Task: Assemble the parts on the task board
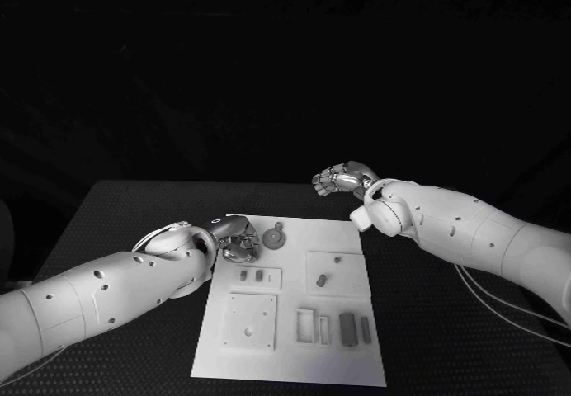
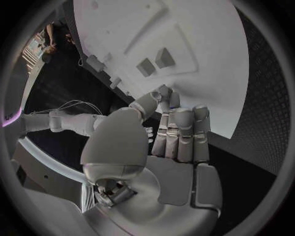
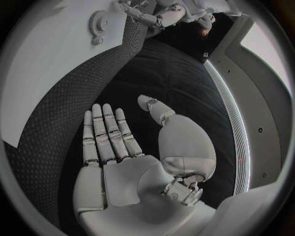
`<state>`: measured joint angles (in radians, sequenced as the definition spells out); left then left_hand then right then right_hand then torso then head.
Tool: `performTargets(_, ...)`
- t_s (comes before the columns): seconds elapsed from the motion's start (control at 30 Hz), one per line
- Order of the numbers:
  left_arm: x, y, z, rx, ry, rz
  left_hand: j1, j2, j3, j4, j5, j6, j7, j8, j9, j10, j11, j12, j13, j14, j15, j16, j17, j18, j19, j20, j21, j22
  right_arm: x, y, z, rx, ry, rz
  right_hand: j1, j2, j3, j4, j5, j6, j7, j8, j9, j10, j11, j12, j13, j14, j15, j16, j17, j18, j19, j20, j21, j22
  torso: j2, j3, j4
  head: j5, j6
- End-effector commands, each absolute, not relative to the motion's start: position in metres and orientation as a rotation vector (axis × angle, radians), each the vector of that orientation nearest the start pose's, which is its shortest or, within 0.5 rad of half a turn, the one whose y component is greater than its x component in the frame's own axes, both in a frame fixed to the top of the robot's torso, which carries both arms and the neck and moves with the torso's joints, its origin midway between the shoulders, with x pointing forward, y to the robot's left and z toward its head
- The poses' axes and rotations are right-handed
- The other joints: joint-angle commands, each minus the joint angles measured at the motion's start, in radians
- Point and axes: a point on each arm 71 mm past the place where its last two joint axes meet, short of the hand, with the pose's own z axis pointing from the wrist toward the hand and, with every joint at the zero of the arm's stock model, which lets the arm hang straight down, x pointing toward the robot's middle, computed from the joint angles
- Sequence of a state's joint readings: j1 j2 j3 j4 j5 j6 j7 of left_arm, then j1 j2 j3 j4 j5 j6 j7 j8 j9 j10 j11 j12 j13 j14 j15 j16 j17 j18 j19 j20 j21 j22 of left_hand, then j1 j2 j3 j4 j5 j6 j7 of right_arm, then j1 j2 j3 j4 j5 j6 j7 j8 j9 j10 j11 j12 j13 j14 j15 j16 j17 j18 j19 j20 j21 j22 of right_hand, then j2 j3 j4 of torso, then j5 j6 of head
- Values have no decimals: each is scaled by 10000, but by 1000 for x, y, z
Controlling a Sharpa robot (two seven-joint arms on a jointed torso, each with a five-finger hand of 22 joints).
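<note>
**Board mostly unassembled; left hand holding a small part, right hand free**

Nearest on the board (image 1: 226, 363) sits a raised square plate (image 1: 251, 320) at the near left. To its right is a row of upright slots and bars (image 1: 333, 327), some pale and some darker. Whether any of these are seated parts or only empty sockets I cannot tell.

Farther up, a small panel (image 1: 255, 276) on the left carries two little dark pieces. A square panel (image 1: 334, 273) on the right has one dark peg (image 1: 321, 281) lying on it. At the far left corner lies a gear (image 1: 275, 239), flat on the board and apart from the rest.

The left hand (image 1: 237, 245) hovers at the board's far left edge, just beside the gear. Its fingers are curled down, and they grip a small part. The right hand (image 1: 342, 180) is beyond the far edge, over bare table (image 1: 131, 206). Its fingers are extended with the thumb spread, and it holds nothing.

By my reading the task is at an early stage. The gear and peg look loose, a small part is in the left hand, and most of the fitting seems left to do.

The left wrist view makes plain what the head view hides. It shows the left hand (image 2: 175, 140) with the palm bare and the fingertips reaching the board's edge (image 2: 203, 93). The right wrist view shows the right hand (image 3: 132, 152) flat and open above the table. It also shows the gear (image 3: 97, 22) from the far side, with the left hand (image 3: 132, 9) beside it.
</note>
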<state>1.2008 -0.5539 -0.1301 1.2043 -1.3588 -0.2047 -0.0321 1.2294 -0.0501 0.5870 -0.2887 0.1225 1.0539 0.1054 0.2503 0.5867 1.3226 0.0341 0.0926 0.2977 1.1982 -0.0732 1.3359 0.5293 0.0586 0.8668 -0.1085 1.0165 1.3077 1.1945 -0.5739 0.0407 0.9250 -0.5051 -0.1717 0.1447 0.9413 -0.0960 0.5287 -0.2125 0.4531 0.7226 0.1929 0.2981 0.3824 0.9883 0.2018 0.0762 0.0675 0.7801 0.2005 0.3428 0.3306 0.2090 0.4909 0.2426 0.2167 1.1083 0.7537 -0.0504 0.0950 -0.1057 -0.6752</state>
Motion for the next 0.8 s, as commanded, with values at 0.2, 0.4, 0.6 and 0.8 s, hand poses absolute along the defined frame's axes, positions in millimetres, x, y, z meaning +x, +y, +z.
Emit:
performTargets(0.2,519,133,-245,2680,18976,-6551,12,101,78,-13,47,49,-9,48,11,30,5,40,232,-19,-47,-68,-16,192,57,-625,7,89,585,-245,-201,7969,16243,10733,-6,-18,11,-28,56,-13,382,26,-11,58,-6,-39,11,-49,2,56,-10,-166,-2,26,-56,13,0,-9,-4,-5,-11)
performTargets(0.4,516,133,-251,3075,19447,-6198,19,102,84,-16,49,47,-8,46,9,28,6,33,234,-23,-45,-72,-21,191,55,-626,4,90,585,-245,-201,7970,16245,10739,-7,-18,10,-28,55,-14,382,27,-13,59,-6,-39,11,-50,2,56,-12,-166,-2,26,-60,16,2,-17,1,-27,-39)
performTargets(0.6,516,133,-253,3387,19393,-5893,30,97,90,-20,53,52,-11,48,8,35,6,29,238,-34,-44,-80,-29,188,48,-625,1,92,585,-245,-201,7973,16240,10734,-6,-18,11,-28,55,-14,381,28,-14,59,-6,-40,11,-51,1,57,-13,-165,-1,26,-63,19,-1,-17,7,-48,-68)
performTargets(0.8,518,131,-253,3346,19148,-5806,33,94,92,-19,53,53,-11,48,7,38,7,26,241,-40,-44,-84,-33,186,47,-625,2,95,585,-244,-201,7969,16250,10746,-5,-18,11,-29,55,-14,381,29,-15,59,-7,-40,11,-51,1,58,-14,-165,-1,26,-67,22,3,-24,10,-50,-72)
